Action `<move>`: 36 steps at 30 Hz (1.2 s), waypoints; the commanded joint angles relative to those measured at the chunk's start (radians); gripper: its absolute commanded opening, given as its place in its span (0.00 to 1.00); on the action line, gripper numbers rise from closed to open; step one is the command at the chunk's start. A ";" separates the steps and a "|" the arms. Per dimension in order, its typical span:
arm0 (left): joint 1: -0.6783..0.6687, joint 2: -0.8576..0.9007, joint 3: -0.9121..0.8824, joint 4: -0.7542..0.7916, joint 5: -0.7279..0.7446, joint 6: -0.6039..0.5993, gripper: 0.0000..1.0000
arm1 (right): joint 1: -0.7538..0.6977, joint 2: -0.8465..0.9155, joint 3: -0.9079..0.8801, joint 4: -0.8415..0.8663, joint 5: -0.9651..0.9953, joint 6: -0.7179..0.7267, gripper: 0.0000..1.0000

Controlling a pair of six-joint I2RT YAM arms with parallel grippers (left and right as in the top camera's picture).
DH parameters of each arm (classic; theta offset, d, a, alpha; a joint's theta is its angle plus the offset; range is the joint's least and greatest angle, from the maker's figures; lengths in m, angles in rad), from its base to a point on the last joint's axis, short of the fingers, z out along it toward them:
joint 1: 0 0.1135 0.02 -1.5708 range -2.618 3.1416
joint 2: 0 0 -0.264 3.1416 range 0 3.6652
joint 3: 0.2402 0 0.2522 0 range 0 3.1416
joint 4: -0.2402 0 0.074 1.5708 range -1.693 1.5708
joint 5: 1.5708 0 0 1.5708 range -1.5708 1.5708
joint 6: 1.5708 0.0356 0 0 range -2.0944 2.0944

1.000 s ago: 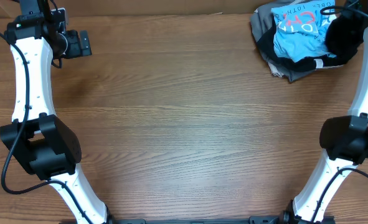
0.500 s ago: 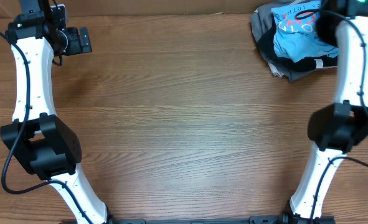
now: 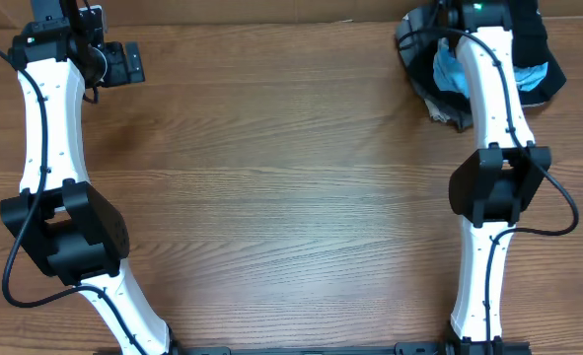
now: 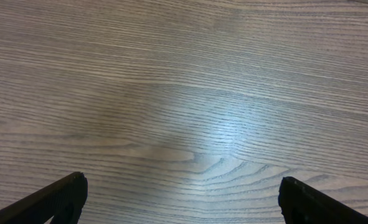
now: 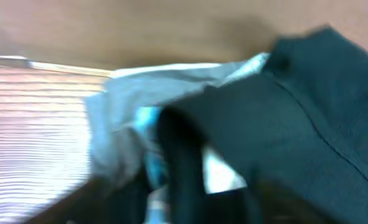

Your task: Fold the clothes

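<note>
Nearest the robot's base the wooden table (image 3: 291, 197) lies bare, and farther out at the far left the left gripper (image 4: 182, 199) hangs over plain wood with its fingers spread wide and nothing between them. At the far right corner the right arm reaches over a heap of clothing, where the black garment (image 3: 546, 49) lies bundled with a light-blue shirt (image 3: 451, 71) and a grey garment (image 3: 414, 44); the right gripper (image 3: 469, 12) is above that pile, and its fingers are opening. The step in hand looks like fetching the black piece, so the next move probably calls for leaving it there and drawing the arm away.
</note>
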 commanded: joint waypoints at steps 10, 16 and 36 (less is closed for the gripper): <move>-0.008 0.007 0.018 0.013 0.000 -0.009 1.00 | -0.108 -0.126 0.213 0.017 -0.010 0.263 1.00; -0.007 0.007 0.018 0.011 0.000 -0.009 1.00 | -0.288 -0.101 0.152 0.140 -0.341 0.335 1.00; -0.007 0.007 0.018 0.011 0.000 -0.009 1.00 | -0.283 0.143 -0.126 0.329 -0.542 0.359 1.00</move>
